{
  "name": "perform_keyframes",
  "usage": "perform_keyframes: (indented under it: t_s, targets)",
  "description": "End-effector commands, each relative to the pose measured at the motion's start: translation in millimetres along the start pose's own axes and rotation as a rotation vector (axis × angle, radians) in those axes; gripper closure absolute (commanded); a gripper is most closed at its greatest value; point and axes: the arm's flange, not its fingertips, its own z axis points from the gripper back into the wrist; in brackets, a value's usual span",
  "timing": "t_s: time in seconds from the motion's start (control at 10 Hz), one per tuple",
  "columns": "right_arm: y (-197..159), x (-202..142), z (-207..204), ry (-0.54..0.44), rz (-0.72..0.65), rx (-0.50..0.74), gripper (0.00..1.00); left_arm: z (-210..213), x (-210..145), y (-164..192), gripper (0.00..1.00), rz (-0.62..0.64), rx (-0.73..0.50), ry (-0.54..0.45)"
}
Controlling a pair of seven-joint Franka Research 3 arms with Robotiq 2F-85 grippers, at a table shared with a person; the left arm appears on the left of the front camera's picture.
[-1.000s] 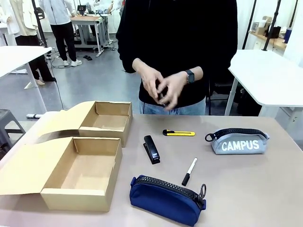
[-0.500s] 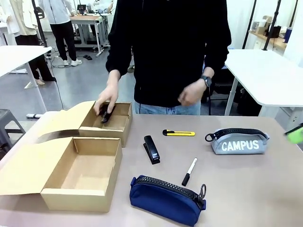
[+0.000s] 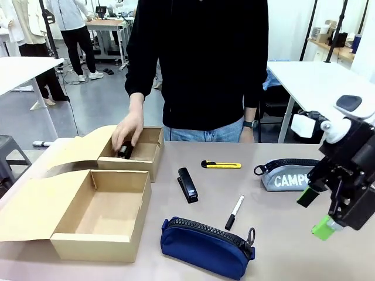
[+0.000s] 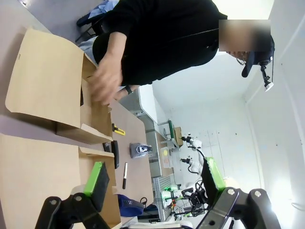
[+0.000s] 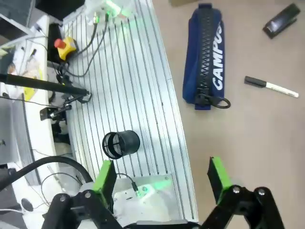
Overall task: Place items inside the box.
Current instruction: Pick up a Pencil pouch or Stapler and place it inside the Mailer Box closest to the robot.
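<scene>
Beige tabletop (image 3: 293, 246) has room at its right edge — right hand (image 3: 315, 212) hangs there released, left hand (image 4: 155, 176) released.

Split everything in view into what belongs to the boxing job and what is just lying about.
Job: open cardboard box, black stapler, black item under the person's hand, yellow utility knife, white marker, navy pouch, grey pouch.
Lying about: black mesh cup, emergency-stop button, white side table.
</scene>
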Motion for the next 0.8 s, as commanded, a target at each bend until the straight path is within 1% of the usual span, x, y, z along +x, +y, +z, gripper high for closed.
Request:
perform_keyframes:
  t_s: [0.0, 0.1, 0.2, 0.3, 0.4, 0.5, 0.6, 0.7]
  targets:
    - [-11.2, -13.0, 17.4, -0.065, -0.079, 0.033, 0.0, 0.0, 0.9, -0.2, 0.0, -0.022, -0.026, -0.01]
    - [0.0, 0.0, 0.0, 0.0, 0.0, 0.0, 0.0, 0.0, 0.9, -0.2, 0.0, -0.022, -0.026, -0.01]
    - [5.8, 33.8, -33.6, 0.134, 0.132, -0.009, 0.0, 0.0, 0.9, -0.2, 0.0, -0.022, -0.026, -0.01]
    - [2.2, 62.1, -61.2, 0.164, 0.188, -0.01, 0.0, 0.0, 0.9, -0.2, 0.0, -0.022, -0.026, -0.01]
    - [-6.5, 93.2, -85.1, 0.162, 0.075, -0.123, 0.0, 0.0, 0.9, -0.2, 0.0, -0.022, -0.026, -0.01]
    - [-11.6, 118.6, -112.4, 0.147, 0.031, -0.189, 0.0, 0.0, 0.9, -0.2, 0.0, -0.022, -0.026, -0.01]
    - [-3.9, 136.9, -142.8, 0.183, 0.055, -0.237, 0.0, 0.0, 0.9, -0.2, 0.0, -0.022, -0.026, -0.01]
    - [0.4, 144.8, -156.3, 0.175, 0.07, -0.292, 0.0, 0.0, 0.9, -0.2, 0.0, -0.022, -0.026, -0.01]
